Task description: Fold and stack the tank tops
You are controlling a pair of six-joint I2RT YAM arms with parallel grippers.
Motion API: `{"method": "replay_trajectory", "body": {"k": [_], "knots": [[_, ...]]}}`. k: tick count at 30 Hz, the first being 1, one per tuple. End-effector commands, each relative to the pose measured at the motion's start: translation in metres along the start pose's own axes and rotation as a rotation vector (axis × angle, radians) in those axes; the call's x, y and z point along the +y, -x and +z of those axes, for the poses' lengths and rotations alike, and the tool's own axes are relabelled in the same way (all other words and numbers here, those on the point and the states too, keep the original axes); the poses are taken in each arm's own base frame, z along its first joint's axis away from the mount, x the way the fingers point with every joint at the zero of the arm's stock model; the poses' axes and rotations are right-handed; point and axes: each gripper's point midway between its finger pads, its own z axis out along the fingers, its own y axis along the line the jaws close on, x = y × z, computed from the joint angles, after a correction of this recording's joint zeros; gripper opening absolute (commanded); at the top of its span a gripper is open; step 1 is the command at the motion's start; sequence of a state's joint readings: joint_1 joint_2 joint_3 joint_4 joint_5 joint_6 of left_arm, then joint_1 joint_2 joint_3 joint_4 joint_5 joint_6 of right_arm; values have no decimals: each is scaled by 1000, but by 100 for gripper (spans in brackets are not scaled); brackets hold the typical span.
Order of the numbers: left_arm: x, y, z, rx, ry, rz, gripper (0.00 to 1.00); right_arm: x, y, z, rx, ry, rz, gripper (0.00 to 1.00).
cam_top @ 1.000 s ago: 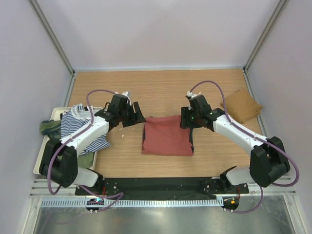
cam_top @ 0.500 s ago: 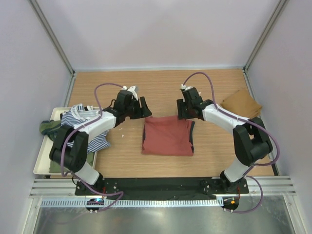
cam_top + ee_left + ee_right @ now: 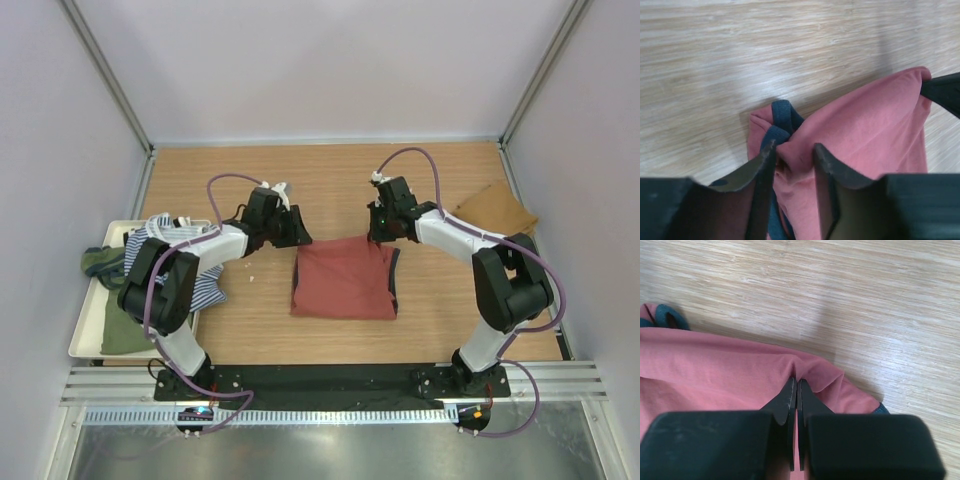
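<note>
Wooden table (image 3: 330, 180): right pincer (image 3: 796, 386) pinches rust-red top (image 3: 340, 282); left pincer (image 3: 794, 152) spread astride its corner.

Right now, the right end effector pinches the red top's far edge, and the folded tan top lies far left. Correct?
No: the folded tan top lies far right, as the top external view shows. The right end effector does pinch the far edge of the red top.
</note>
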State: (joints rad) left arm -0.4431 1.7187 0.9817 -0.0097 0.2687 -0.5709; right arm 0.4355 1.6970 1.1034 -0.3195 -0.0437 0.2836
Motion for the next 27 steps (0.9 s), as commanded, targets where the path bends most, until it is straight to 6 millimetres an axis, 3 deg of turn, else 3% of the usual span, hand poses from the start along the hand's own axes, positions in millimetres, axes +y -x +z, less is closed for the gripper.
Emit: {"method": "replay_trajectory", "body": {"k": [1, 6, 7, 11, 12, 17, 22, 27], "knots": [[-19, 25, -3, -65, -60, 41, 34, 12, 26, -14, -87, 46, 5, 1], [-28, 25, -8, -46, -88, 26, 1, 13, 25, -20, -83, 48, 22, 1], [-30, 28, -12, -57, -91, 26, 0, 13, 22, -21, -79, 50, 24, 1], [-34, 28, -26, -65, -90, 22, 0, 16, 23, -44, -125, 65, 64, 1], [-36, 28, -30, -64, -90, 19, 0, 14, 13, -46, -115, 62, 75, 1], [-44, 28, -47, -64, -100, -14, 0, 9, 6, -76, -193, 58, 130, 1], [-42, 28, -41, -51, -89, -39, 0, -11, -3, -83, -206, -45, 174, 1], [-37, 35, -21, -39, -65, -43, 0, -24, 4, -86, -247, -118, 204, 1]]}}
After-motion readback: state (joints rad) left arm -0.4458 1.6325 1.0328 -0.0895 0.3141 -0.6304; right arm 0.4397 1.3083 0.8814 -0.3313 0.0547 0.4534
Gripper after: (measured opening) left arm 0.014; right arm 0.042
